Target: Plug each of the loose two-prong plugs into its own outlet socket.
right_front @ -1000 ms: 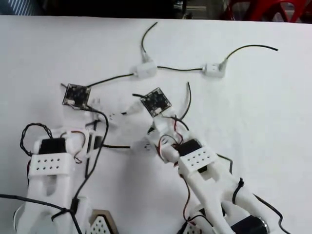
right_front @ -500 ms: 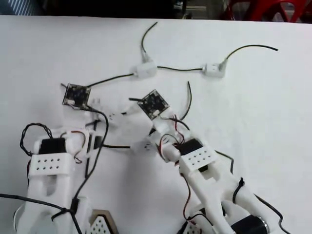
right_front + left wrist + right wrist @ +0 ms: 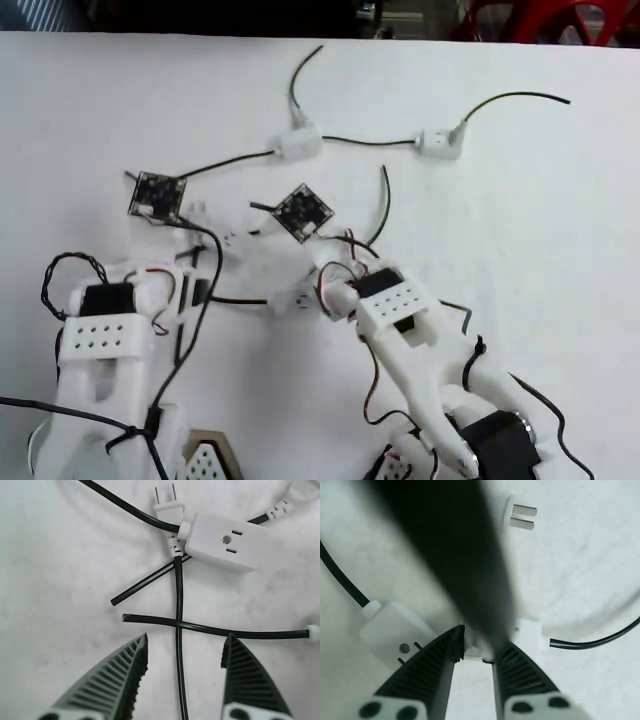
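My right gripper [image 3: 475, 650] is shut on a small white plug piece [image 3: 474, 654], close to a white outlet block [image 3: 395, 630]. A loose two-prong plug [image 3: 517, 515] lies further off, and a blurred black cable crosses close to the camera. From above, the right gripper [image 3: 318, 272] sits just below its own square camera board. My left gripper [image 3: 185, 645] is open over black cables on the table. Beyond it lie an outlet socket [image 3: 225, 542] and a two-prong plug [image 3: 167, 502]. In the high view the left gripper [image 3: 193, 285] is at the lower left.
Two more outlet blocks [image 3: 298, 145] [image 3: 437, 143] joined by black cable lie at the back. The left arm's wrist camera board sits left of centre. Another white outlet [image 3: 290, 298] lies between the arms. The table's right and far left are bare white.
The right arm has swung left and its wrist has turned. Its wrist camera board has shifted left. The left arm has kept still.
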`<action>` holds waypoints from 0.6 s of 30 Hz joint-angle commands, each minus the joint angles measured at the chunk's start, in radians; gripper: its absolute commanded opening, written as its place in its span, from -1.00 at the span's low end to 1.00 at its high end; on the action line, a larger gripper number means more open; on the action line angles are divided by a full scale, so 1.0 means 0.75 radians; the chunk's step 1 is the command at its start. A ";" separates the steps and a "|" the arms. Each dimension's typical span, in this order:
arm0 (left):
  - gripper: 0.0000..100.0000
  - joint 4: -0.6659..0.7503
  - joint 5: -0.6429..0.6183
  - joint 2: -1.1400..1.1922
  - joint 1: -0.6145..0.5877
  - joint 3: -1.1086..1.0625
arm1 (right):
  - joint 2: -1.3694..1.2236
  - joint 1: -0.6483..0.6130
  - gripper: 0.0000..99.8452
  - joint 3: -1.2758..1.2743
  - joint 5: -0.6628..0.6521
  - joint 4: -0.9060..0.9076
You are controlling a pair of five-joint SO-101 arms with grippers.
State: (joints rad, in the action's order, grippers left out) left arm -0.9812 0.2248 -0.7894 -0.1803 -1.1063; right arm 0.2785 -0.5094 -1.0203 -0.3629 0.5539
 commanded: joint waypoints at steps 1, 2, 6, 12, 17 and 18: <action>-0.51 0.025 -0.004 -0.044 -0.011 0.004 | -0.064 0.005 -0.97 0.016 -0.016 0.071; -0.51 0.025 -0.004 -0.044 -0.011 0.004 | -0.058 0.011 -0.97 0.016 -0.016 0.066; -0.51 0.025 -0.004 -0.042 -0.011 0.004 | -0.011 0.152 -0.97 0.141 -0.004 0.064; -0.51 0.025 -0.002 -0.042 -0.011 0.004 | 0.007 0.373 -0.96 0.456 0.180 -0.001; -0.51 0.025 -0.002 -0.042 -0.011 0.002 | -0.034 0.396 -0.80 0.624 0.203 -0.099; -0.51 0.025 -0.002 -0.046 -0.011 0.002 | -0.066 0.396 -0.72 0.675 0.205 -0.099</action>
State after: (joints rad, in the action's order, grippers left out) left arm -0.9812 0.2263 -0.7894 -0.1803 -1.1093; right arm 0.2524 -0.2302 -0.6644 -0.2263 0.5171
